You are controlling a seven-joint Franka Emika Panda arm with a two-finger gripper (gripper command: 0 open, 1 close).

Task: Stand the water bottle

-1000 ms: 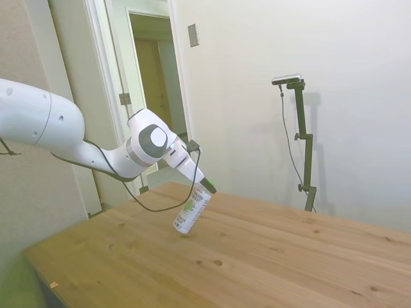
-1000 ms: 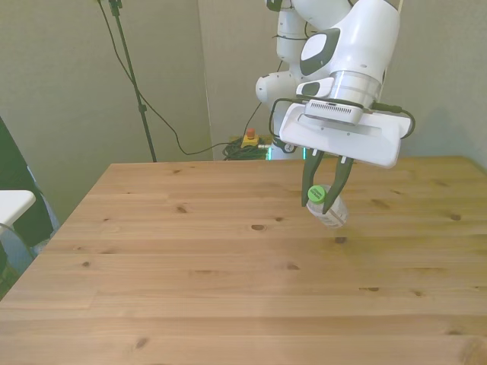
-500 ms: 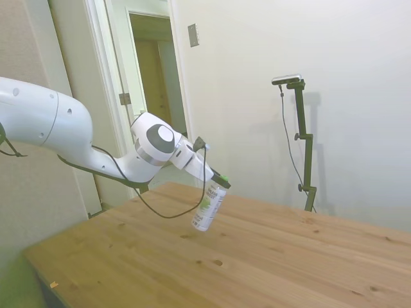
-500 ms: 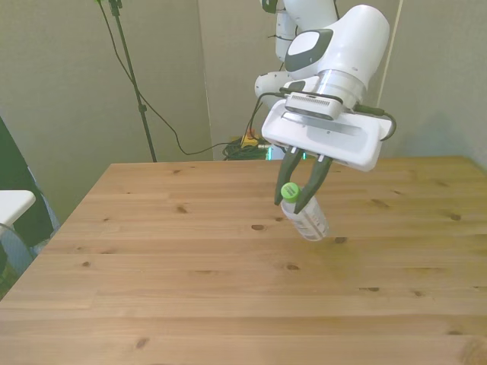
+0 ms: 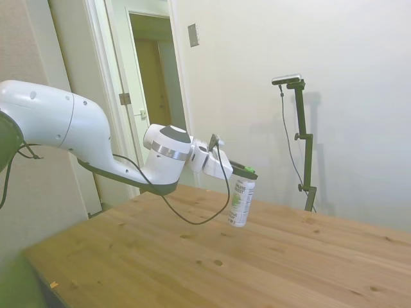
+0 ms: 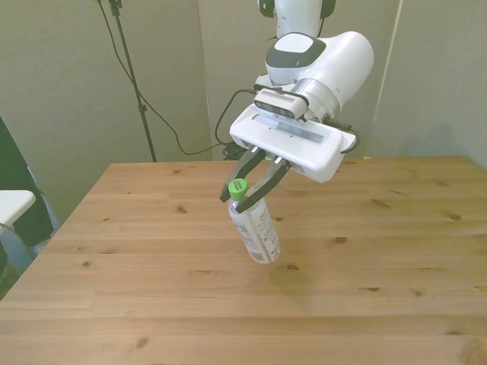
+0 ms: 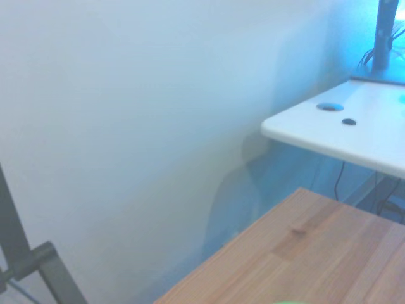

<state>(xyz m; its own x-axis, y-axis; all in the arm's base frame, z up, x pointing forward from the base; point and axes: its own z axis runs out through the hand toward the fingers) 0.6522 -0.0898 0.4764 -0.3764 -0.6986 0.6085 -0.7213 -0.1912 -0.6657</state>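
The water bottle point(image 5: 241, 203) point(image 6: 256, 229), clear with a green cap and a white label, hangs nearly upright, cap up, just above the wooden table point(image 5: 289, 256) point(image 6: 152, 289). My gripper point(image 5: 248, 173) point(image 6: 241, 192) is shut on the bottle at its neck, the dark fingers point(image 6: 259, 186) pinching just under the green cap. In the front view the bottle leans a little, its base toward the front view's right. The bottle's base floats slightly off the wood near the table's middle. A sliver of green shows at the edge of the wrist view, along with a table corner point(image 7: 304, 253).
A black cable loops from the wrist down under the arm point(image 5: 192, 215). A white side table point(image 7: 354, 133) point(image 6: 11, 204) stands beyond the wooden table's edge at the front view's left. A wall and a doorway lie behind the arm in the side view.
The arm has swung the bottle toward the table's middle and turned it from tilted to nearly upright, cap up. The grip on the neck is unchanged.
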